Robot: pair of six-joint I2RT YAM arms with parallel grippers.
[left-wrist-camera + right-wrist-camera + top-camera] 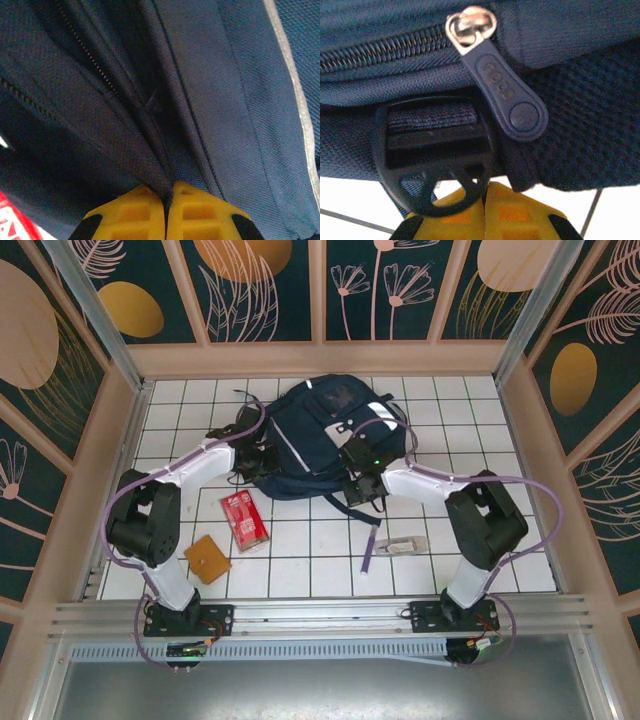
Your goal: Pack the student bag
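A white tiled table (300, 570) sits inside a walled booth with leaf-patterned panels, seen from above. The student bag (320, 435), a large navy backpack with pale stripes, lies on the tiles in the upper middle of the frame, and two white arms reach up to it from the bottom edge. The left gripper (262, 462) is at the bag's left side. In the wrist view the left gripper (167, 192) shows its yellow fingers (137, 212) pressed together at the bottom centre, pinching a fold of the bag's navy fabric (150, 115). A zipper (90, 55) runs diagonally across the upper left and a grey stripe (295, 85) runs down the right edge. The right gripper (362, 480) meets the bag's lower right side. In its own wrist view the right gripper (485, 200) has its yellow fingers (517, 215) closed tight at the bottom of the frame, against the bag's underside. A black plastic buckle (430, 155) overlaps them and a navy zipper pull (505, 92) hangs above; I cannot tell whether anything is caught between them. Below the bag in the overhead view lie a red packet (244, 519), a brown square (207, 559) and a purple strip (370, 550).
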